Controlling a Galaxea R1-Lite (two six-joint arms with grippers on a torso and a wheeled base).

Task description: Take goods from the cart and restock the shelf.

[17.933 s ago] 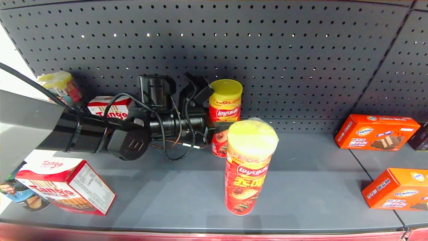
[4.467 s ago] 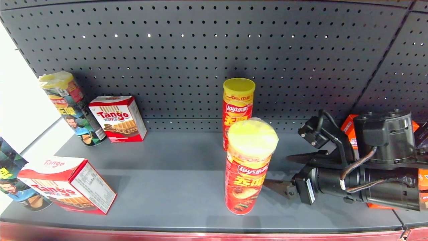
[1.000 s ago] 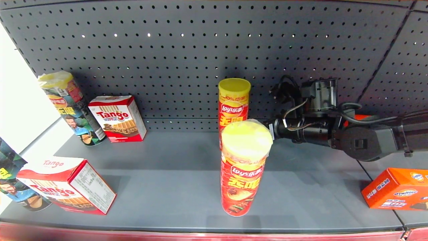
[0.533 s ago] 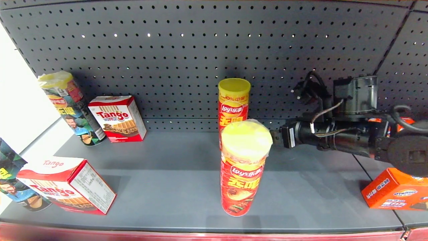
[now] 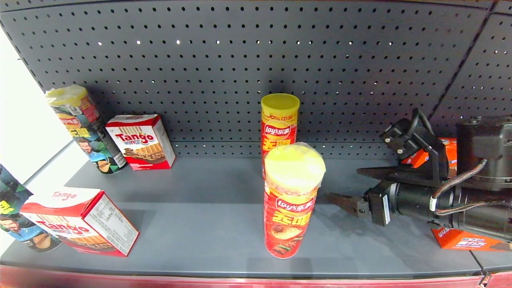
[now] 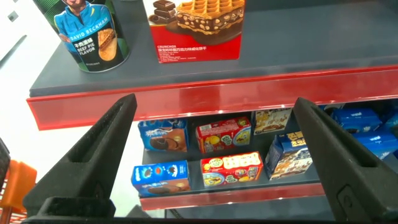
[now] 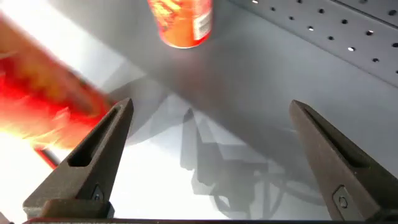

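I see a grey shelf (image 5: 200, 224) with a holey back wall (image 5: 240, 60). The front chip can (image 5: 291, 200) stands near the edge, with the back chip can (image 5: 280, 120) at its 12 o'clock. My right gripper (image 5: 344, 184) hangs at the front can's 3 o'clock, fingers apart and empty. Some orange boxes (image 5: 452, 240) sit behind that arm. My left gripper (image 6: 212, 102) gapes wide too.
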